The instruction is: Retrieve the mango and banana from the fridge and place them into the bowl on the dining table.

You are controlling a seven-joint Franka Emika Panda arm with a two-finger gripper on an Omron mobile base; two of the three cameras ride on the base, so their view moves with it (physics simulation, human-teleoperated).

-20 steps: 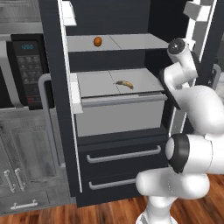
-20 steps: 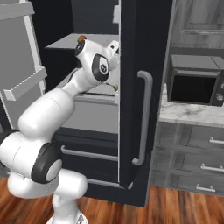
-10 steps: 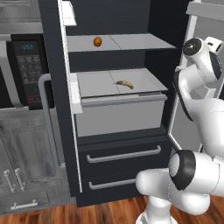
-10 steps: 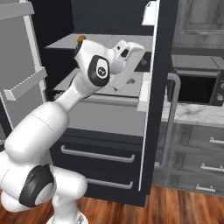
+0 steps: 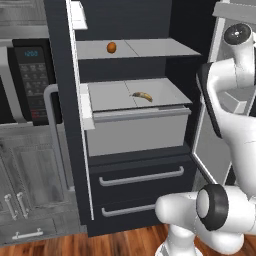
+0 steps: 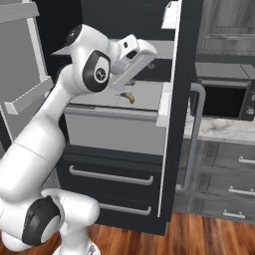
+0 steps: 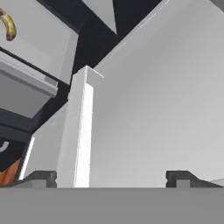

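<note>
The jaws of the two-finger gripper [image 7: 111, 177] are spread wide with nothing between them, and are held up beside the pale inner face of the right fridge door. The tall dark navy fridge [image 5: 131, 22] stands open, so access is judged to be gained, but neither fruit has been taken. The small oval orange mango [image 5: 112, 47] is seen resting on the upper light grey shelf [image 5: 150, 48]; the slim curved yellow banana [image 5: 142, 96] lies on the flat grey lid of the drawer compartment [image 5: 137, 129] below. Both picks and both placements are judged to remain.
</note>
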